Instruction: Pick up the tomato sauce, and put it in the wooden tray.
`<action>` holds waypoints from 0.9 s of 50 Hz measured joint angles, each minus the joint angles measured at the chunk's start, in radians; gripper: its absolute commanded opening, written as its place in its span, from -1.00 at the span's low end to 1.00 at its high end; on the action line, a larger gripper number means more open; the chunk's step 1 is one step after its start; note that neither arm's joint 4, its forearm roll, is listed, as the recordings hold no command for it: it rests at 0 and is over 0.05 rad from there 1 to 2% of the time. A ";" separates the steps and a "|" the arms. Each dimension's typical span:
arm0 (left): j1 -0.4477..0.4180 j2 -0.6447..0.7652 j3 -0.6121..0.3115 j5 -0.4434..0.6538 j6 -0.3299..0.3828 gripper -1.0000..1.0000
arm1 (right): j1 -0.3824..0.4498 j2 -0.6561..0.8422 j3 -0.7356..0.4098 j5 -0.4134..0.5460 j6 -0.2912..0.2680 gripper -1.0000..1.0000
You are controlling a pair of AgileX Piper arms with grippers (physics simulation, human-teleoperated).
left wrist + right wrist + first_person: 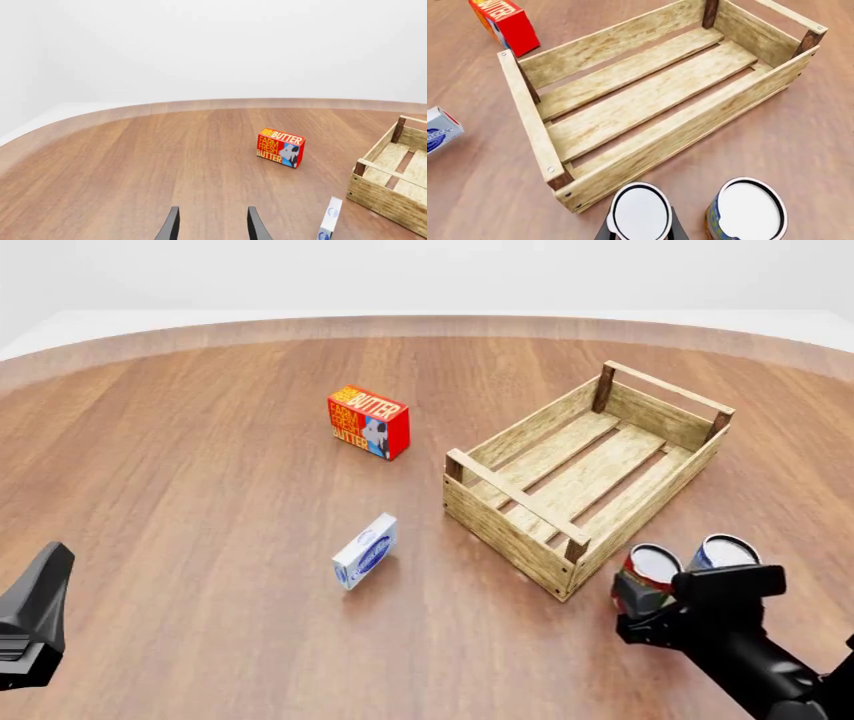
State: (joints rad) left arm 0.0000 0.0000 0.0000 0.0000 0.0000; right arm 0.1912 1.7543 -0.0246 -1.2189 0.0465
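- Wood-grain bench (200,440) carries all items; two arms are present, one hand at each near corner of the front view.
- Right hand (639,231): its dark fingers stand on either side of the tomato sauce (639,212), whose silver top fills the space between them in the right wrist view. Whether the fingers press on the can or merely flank it cannot be told.
- Tomato sauce stands upright on the bench, just ahead of the right hand's body in the front view (653,573), close to the near corner of the wooden tray (527,540) and outside it.
- Blue-and-yellow can (747,210) stands upright just beside the tomato sauce, on the right hand's outer side.
- Wooden tray lies directly beyond the right hand; its slatted floor (647,95) holds nothing.
- Left hand (212,226): fingers spread apart with bare bench between them, gripping nothing.
- Butter box (281,147) stands well ahead of the left hand, towards the tray side.
- White-and-blue carton (364,551) lies between the two hands, nearer the tray than the left hand.
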 measured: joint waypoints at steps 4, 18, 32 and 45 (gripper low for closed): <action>0.000 0.000 0.000 0.000 0.000 1.00 | 0.002 -0.017 0.008 0.000 -0.001 -1.00; 0.000 0.000 0.000 0.000 0.000 1.00 | 0.003 -0.098 0.022 0.038 -0.009 -1.00; 0.000 0.000 0.000 0.000 0.000 1.00 | 0.006 -0.334 0.025 0.237 -0.024 -1.00; 0.000 0.000 0.000 0.000 0.000 1.00 | 0.001 -0.600 0.025 0.468 -0.046 -1.00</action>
State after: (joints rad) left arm 0.0000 0.0000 0.0000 0.0000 0.0000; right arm 0.1921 1.1541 0.0000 -0.7509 0.0004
